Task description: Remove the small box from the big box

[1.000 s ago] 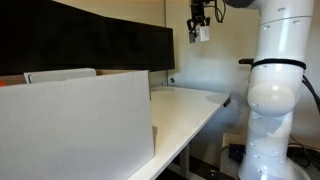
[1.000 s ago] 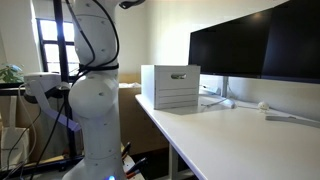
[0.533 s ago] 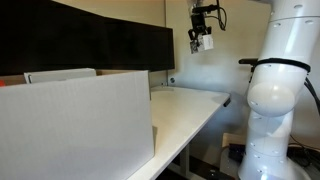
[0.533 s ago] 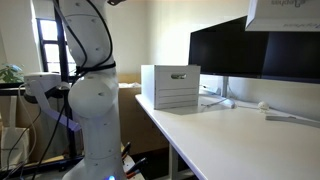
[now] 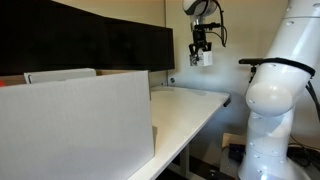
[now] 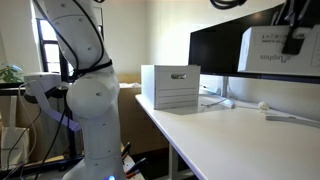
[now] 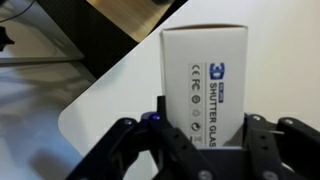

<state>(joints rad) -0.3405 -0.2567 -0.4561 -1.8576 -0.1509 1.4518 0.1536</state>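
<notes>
My gripper is shut on the small box, a white carton with dark print, and holds it high in the air above the far end of the white table. The gripper and the small box also show at the upper right in front of the monitor. In the wrist view the small box sits upright between the gripper's black fingers. The big box fills the near left, and it also stands at the table's far end, well apart from the gripper.
A wide dark monitor stands along the back of the table and also shows in an exterior view. The robot's white body stands beside the table edge. Small items and cables lie near the monitor base.
The gripper has come down with the small box in it and moved further over the table, slightly toward the big box. In an exterior view the box has been lowered into fuller sight.
</notes>
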